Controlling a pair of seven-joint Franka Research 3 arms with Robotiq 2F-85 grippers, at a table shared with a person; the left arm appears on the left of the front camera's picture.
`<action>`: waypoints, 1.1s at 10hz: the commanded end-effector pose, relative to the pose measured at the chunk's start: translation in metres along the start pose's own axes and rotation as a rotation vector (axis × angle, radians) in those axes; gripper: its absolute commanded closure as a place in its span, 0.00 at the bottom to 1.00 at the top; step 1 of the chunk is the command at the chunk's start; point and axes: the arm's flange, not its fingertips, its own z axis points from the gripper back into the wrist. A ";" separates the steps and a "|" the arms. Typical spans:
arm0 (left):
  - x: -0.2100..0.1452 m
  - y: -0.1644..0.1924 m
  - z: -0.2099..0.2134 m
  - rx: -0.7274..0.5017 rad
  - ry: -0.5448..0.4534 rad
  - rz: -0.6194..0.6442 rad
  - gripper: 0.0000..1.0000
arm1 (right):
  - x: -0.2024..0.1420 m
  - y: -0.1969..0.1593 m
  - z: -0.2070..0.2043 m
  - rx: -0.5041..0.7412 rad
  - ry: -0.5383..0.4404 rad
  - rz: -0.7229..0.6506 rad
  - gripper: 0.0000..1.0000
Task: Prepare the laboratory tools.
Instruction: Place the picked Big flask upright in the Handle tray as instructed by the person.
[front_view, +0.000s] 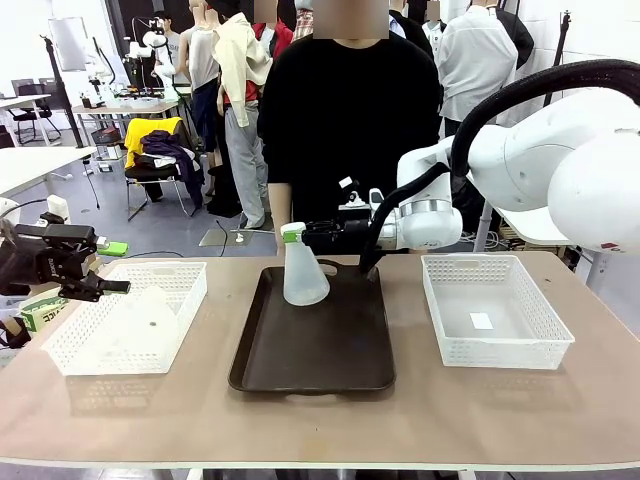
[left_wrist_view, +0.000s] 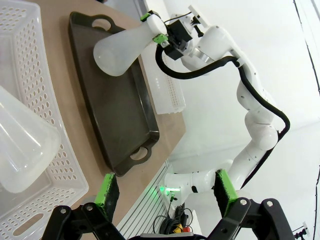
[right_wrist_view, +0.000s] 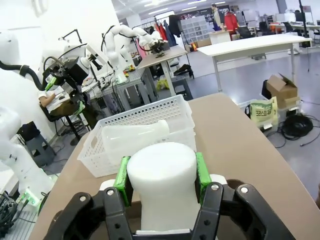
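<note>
I take the tray (front_view: 330, 370) as my landmark. The standing flask (front_view: 304, 278) is on its rear part, a little left of centre, its neck in the right gripper (front_view: 296, 234). Left of the tray, a basket (front_view: 100, 362) holds the second flask (front_view: 140, 318). Right of the tray is another basket (front_view: 505, 352), and behind it a person (front_view: 350, 120).

Tray (front_view: 325, 352) front free; flask (front_view: 304, 278) at rear-L
</note>
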 end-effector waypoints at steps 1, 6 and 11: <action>0.000 -0.001 0.002 -0.015 -0.006 -0.003 0.00 | 0.009 0.000 0.000 0.007 -0.012 -0.015 0.28; 0.000 -0.001 0.002 -0.015 -0.006 -0.003 0.00 | 0.004 0.004 0.003 0.018 0.035 -0.009 0.00; 0.000 -0.001 0.002 -0.015 -0.006 -0.003 0.00 | 0.002 0.003 -0.002 0.004 0.029 0.012 0.00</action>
